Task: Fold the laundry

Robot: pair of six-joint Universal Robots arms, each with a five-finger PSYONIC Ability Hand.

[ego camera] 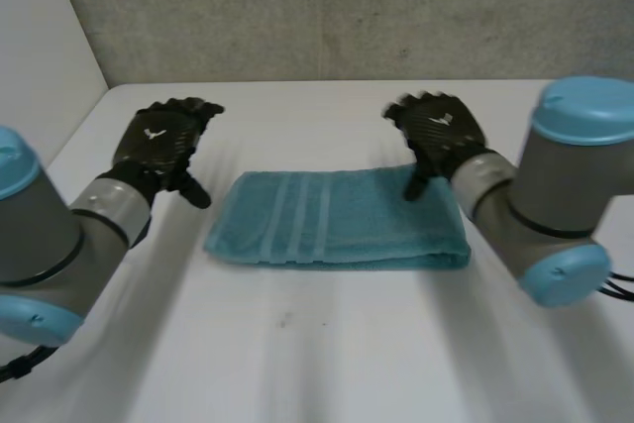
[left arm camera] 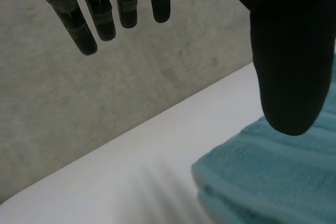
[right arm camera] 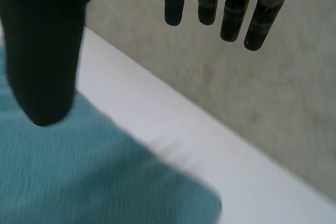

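Observation:
A teal towel (ego camera: 337, 218) lies folded into a thick rectangle in the middle of the white table (ego camera: 327, 344), with pale stripes near its left end. My left hand (ego camera: 163, 141) hovers open just off the towel's left end, fingers (left arm camera: 89, 17) straight, thumb (left arm camera: 291, 51) above the towel's corner (left arm camera: 273, 177). My right hand (ego camera: 438, 131) hangs open over the towel's far right corner, fingers (right arm camera: 231, 3) straight, thumb (right arm camera: 42, 51) above the cloth (right arm camera: 79, 171). Neither hand holds anything.
A grey wall (ego camera: 337, 7) rises behind the table's far edge. A white side wall (ego camera: 40, 37) stands at the left. Bare tabletop lies in front of the towel.

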